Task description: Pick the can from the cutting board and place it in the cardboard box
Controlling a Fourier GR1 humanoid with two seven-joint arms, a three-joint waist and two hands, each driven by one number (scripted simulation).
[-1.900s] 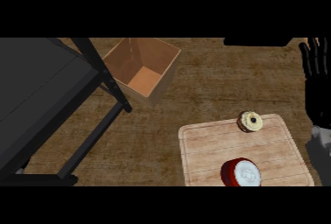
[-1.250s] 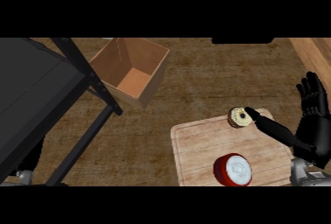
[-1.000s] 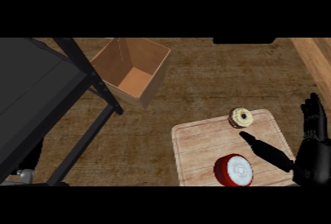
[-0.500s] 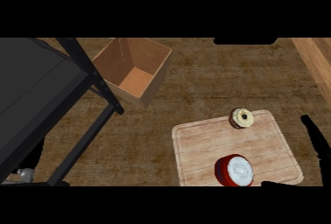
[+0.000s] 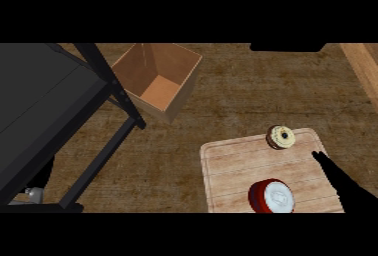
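The can (image 5: 271, 196) is red with a white top and stands upright at the near edge of the pale wooden cutting board (image 5: 236, 165). My right hand (image 5: 341, 181) comes in from the lower right over the board's right side. One straight black finger points up and left, just right of the can and apart from it; the rest of the hand is cut off by the view's edge. The open cardboard box (image 5: 159, 80) sits at the upper left of the counter, with nothing visible inside. My left hand shows only partly, at the lower left edge.
A small ring-shaped donut (image 5: 281, 136) lies near the board's far edge, right of centre. A large black appliance with a slanted black bar (image 5: 52, 110) fills the left side, next to the box. A wooden strip (image 5: 363, 65) runs along the upper right.
My right hand sank from beside the donut to the lower right edge. Its finger has now moved left over the board, closer to the can. The can, donut and box have not moved.
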